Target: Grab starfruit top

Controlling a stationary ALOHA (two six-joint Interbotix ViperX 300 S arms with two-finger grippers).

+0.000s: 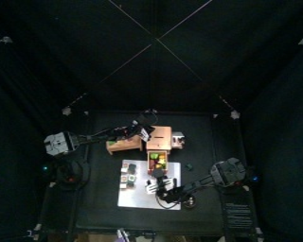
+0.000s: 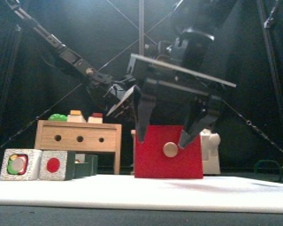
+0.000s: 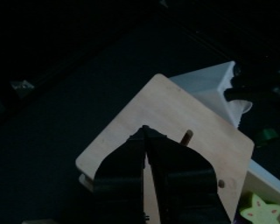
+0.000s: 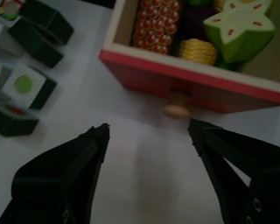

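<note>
1. Fingers of my right gripper (image 4: 149, 162) stand spread wide with nothing between them, two matte black tapered blades hanging just in front of the red drawer (image 4: 195, 83) and clear of it
2. Between those fingers, a little farther off, sits the drawer's round pale wooden knob (image 4: 174, 110), smooth and ball-shaped
3. Inside the drawer, which has a red-painted front and pale wood walls, lies the starfruit (image 4: 240, 26): a green, pointed, star-shaped wooden piece with a cream cut face and small red marks around its centre, in the compartment at one end
4. Beside the starfruit lie a knobbly yellow corn piece (image 4: 198, 51) and a taller orange piece with a dotted, bumpy skin (image 4: 157, 22)
5. From the front view, my right gripper (image 2: 170, 110) hangs over the red drawer (image 2: 168, 152), its fingers straddling the top edge, so the contents are hidden from that side
6. Off to one side on the white mat (image 4: 73, 96) are dark cubes with printed fruit faces (image 4: 22, 87); from the front they show as picture blocks (image 2: 40, 165) at the foot of a plain wooden box (image 2: 78, 135) with round holes
7. My left gripper (image 3: 166, 166) is over a flat pale wooden panel (image 3: 166, 118) with rounded corners; its fingers look pressed together to a point, holding nothing
8. A pale green star shape (image 3: 264, 210) shows at the edge of the left wrist view, in the open drawer near that panel
</note>
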